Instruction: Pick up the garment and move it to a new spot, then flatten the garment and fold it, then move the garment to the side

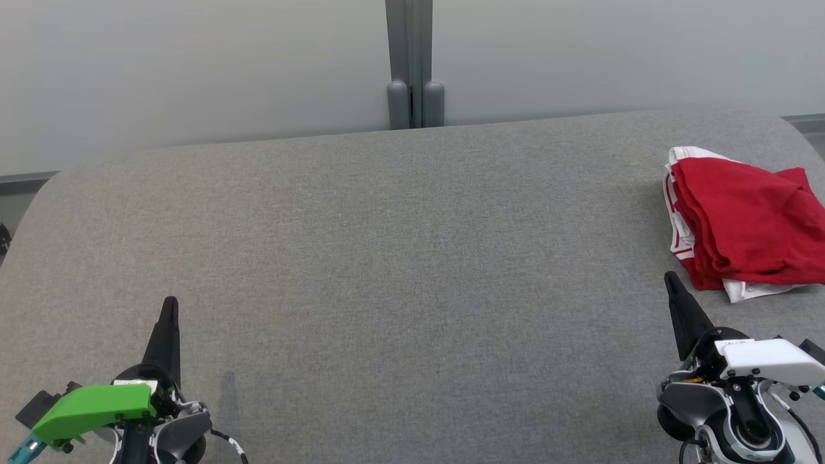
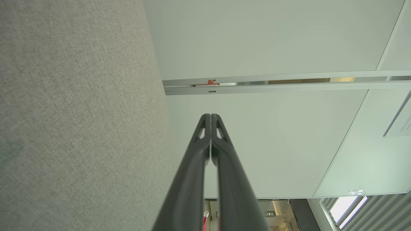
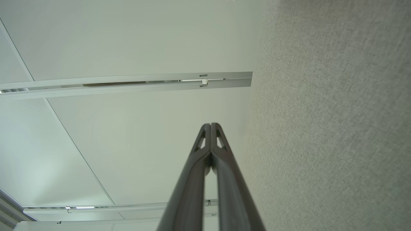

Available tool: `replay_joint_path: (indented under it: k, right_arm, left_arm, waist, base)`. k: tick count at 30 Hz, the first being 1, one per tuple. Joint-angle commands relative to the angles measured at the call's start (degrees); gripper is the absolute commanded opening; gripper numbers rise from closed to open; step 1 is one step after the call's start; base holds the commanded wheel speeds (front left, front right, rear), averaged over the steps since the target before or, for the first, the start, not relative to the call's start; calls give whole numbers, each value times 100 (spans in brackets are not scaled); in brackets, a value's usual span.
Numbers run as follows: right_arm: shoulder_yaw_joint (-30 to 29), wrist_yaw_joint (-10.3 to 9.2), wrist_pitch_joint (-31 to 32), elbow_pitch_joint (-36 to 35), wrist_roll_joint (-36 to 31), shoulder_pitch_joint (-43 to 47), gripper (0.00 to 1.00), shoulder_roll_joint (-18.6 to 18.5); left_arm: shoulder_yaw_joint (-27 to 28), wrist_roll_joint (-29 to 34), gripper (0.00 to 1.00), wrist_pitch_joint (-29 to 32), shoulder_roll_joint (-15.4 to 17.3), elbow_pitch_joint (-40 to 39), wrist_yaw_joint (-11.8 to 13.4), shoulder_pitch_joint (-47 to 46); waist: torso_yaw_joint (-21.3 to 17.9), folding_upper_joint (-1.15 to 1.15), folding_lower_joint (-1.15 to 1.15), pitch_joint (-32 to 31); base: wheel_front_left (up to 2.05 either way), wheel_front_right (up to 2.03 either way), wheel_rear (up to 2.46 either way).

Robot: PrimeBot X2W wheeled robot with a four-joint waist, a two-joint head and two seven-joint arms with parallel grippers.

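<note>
garment folded, striped edge facing left | left hand clenched, empty | right hand clenched, empty

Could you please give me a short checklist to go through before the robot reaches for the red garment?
1. Garment found: the red garment lies folded at the right side of the table: ok.
2. Garment fully in view: its right part is cut off by the head view's edge: not ok.
3. Right gripper free: shut, holding nothing, near the garment: ok.
4. Left gripper free: shut, holding nothing, far from the garment: ok.
5. Jaws ready to grasp: both shut: not ok.
6. Garment neatly folded: layers unclear: cannot tell.
</note>
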Motion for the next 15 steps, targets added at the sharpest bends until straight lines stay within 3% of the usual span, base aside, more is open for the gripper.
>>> replay_joint_path:
  k: [1, 15]
  right_arm:
    - [-19, 2, 18, 12, -30, -30, 0, 9]
    - [-41, 2, 43, 14, -50, -33, 0, 25]
  left_arm:
    - [19, 17, 0, 19, -5, 10, -26, -80]
    - [44, 47, 0, 41, -24, 10, -26, -83]
  waist:
    - [0, 0, 0, 0]
    - [0, 0, 0, 0]
  base:
    - [0, 0, 0]
    - [0, 0, 0]
